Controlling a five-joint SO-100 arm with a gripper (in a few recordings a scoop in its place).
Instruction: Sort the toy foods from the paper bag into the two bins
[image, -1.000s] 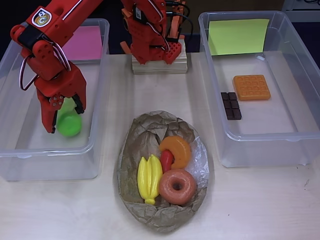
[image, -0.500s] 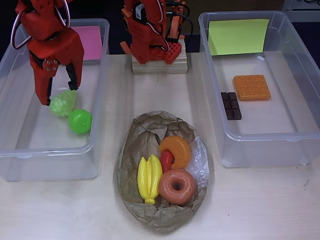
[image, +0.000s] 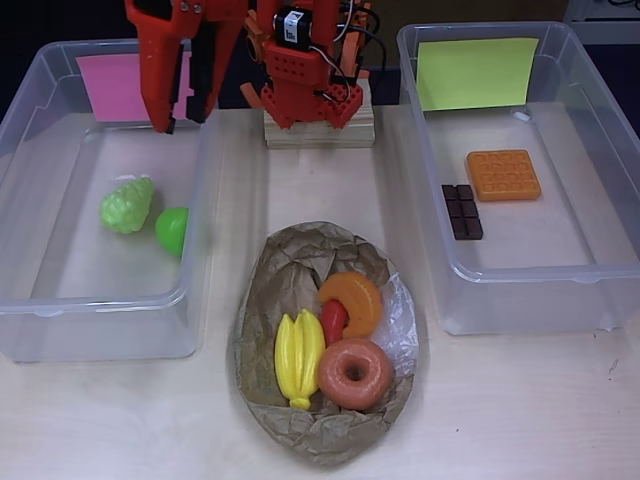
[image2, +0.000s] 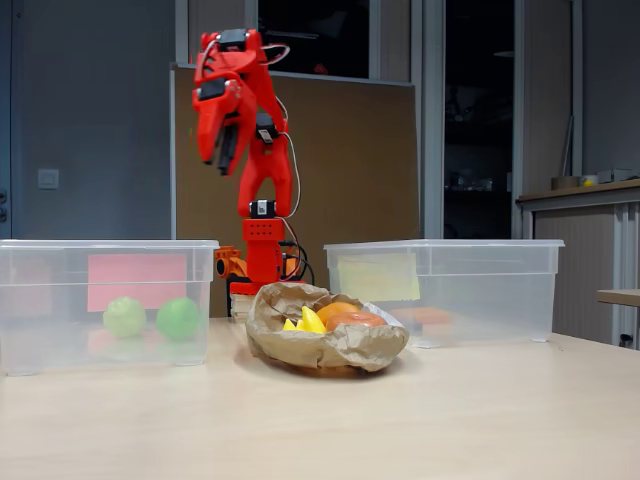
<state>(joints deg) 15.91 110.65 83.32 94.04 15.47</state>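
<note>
Four toys binned, four remain in the paper bag (image: 300, 300); the end effector (image: 182, 105) hangs nearly closed, empty.

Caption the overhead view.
Nearly closed red gripper above the pink-sheet clear bin; four toys left on crumpled brown paper bag.

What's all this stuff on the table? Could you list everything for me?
Tubs: two, clear; pink sheet in left one, yellow-green sheet in right, overhead view.
Grapes: one bunch, light green, left tub.
Apple: one, green, left tub beside the grapes.
Waffle: one, orange, right tub.
Chocolate bar: one, brown, right tub.
Paper bag: one, brown, between the tubs.
Bananas: one bunch, yellow, on the bag.
Chili: one, red, on the bag.
Croissant: one, orange, on the bag.
Donut: one, brown, on the bag.
Claw: one, red, nearly closed, raised.
</note>
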